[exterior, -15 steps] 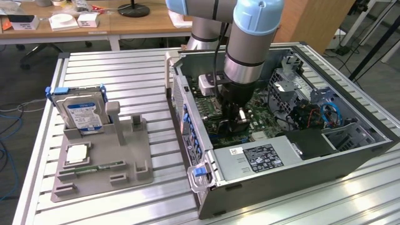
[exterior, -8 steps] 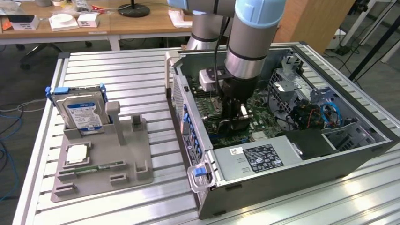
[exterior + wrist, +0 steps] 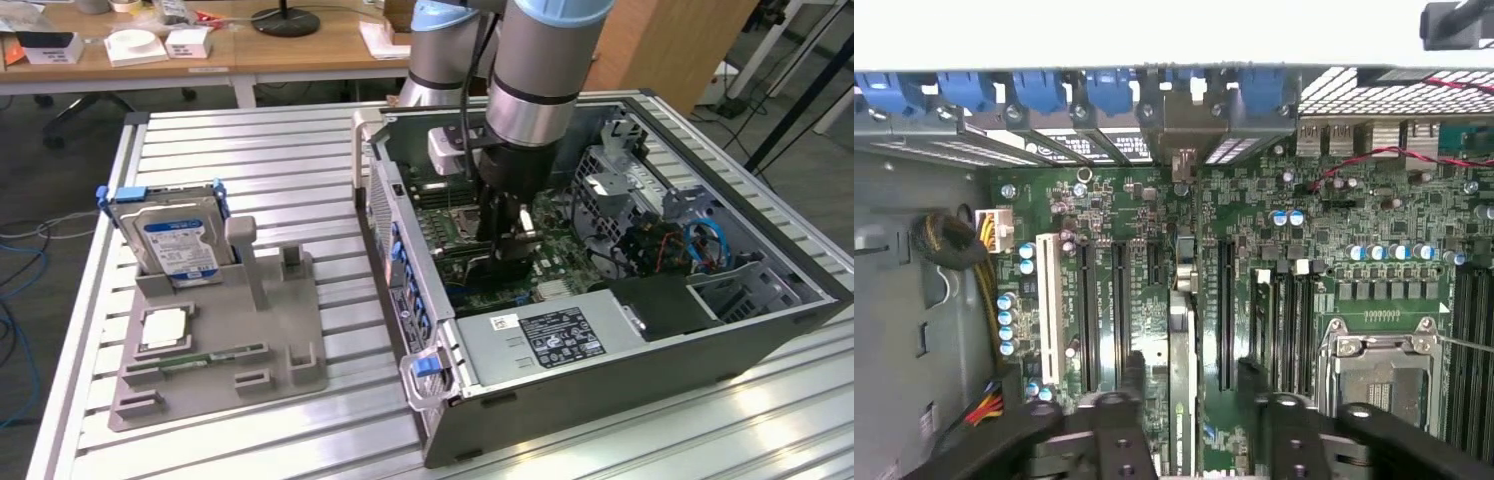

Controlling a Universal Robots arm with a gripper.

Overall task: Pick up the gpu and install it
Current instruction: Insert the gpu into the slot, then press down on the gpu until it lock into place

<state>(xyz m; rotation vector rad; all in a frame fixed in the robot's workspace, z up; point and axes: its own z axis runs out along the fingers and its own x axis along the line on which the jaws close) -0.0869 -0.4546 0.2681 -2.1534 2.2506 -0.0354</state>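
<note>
Gripper (image 3: 1194, 378) reaches down into the open computer case (image 3: 641, 385), and we see its fingers spread, one on each side of the gpu (image 3: 1179, 370), without clamping it. The card stands edge-on at the motherboard (image 3: 1144, 205), its bracket end toward the blue clips (image 3: 1110, 92). Case walls surround our arm (image 3: 534, 100); outside, toward the exterior view's left, a grey holder (image 3: 287, 320) bears the hard drive (image 3: 183, 243).

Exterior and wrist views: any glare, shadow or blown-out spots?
Exterior view: glare streaks on the slatted metal table, lower right brightest; case interior darker, deep shadow around the gripper. Wrist view: strip along one edge blown out to white; bright glints on the CPU socket frame; dark fingers show little detail.
</note>
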